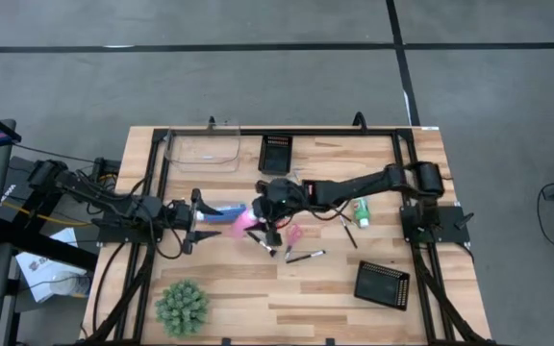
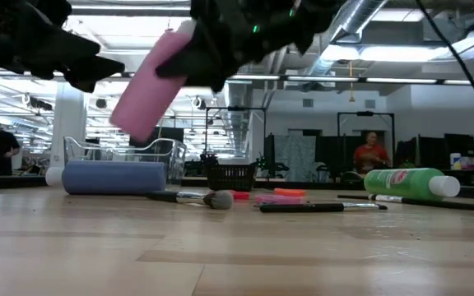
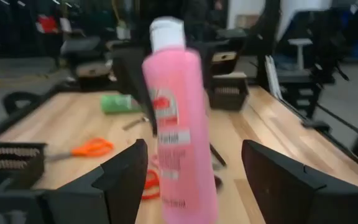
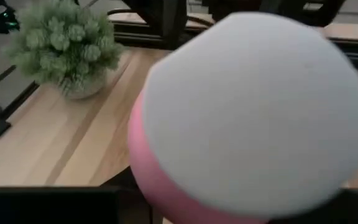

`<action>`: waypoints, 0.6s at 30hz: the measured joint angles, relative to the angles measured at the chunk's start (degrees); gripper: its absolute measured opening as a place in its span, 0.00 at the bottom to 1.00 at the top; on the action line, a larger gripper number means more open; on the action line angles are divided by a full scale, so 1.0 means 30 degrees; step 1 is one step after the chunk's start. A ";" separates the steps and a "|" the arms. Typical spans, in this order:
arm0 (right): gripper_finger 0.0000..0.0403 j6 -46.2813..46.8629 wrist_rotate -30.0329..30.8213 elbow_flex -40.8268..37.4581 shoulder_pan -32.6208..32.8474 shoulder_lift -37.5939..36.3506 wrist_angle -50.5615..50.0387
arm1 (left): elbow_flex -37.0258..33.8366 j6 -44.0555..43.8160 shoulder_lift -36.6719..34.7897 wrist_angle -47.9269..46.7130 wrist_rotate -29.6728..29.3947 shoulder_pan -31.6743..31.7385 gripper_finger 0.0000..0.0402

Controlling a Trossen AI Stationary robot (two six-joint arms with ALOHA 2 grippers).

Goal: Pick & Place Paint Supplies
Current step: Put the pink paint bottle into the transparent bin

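A pink bottle (image 2: 148, 89) with a white cap (image 3: 166, 32) hangs tilted in the air in my right gripper (image 1: 269, 213), above the table's middle. My left gripper (image 3: 194, 148) is open and raised just left of it; the bottle's lower end stands before its two fingers without touching them. The blue bottle (image 2: 113, 177) lies on its side under the left gripper. Farther right, the green bottle (image 1: 361, 211) also lies on its side. Dark-handled brushes (image 1: 304, 257) and orange scissors (image 2: 282, 193) lie flat around the middle. My right gripper holds the pink bottle at its upper end, beside the white cap (image 2: 186, 30), coming from above and from the table's right. The bottle is lifted clear and slants down toward the left gripper, bottom end lowest. The cap (image 4: 253, 106) hides the fingers in the right wrist view.
A clear bin (image 1: 203, 149) and a black mesh tray (image 1: 277, 152) stand at the far edge. A second mesh tray (image 1: 383, 284) sits near right, and the spiky green plant (image 1: 182, 308) near left. Bare wood lies along the near edge between them.
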 joint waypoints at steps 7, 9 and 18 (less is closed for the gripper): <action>0.32 -0.0251 0.0799 0.0035 -0.0074 -0.0891 -0.1423 | 0.0262 -0.1197 0.1778 -0.0020 -0.1416 0.0469 0.65; 0.32 -0.0257 0.0820 0.0061 -0.0167 -0.0990 -0.1172 | 0.0649 -0.1508 0.2654 0.0018 -0.1454 0.0689 0.67; 0.32 -0.0244 0.0954 0.0079 -0.0386 -0.1014 -0.1722 | 0.3146 -0.1155 0.7093 0.0579 -0.1308 0.1995 0.72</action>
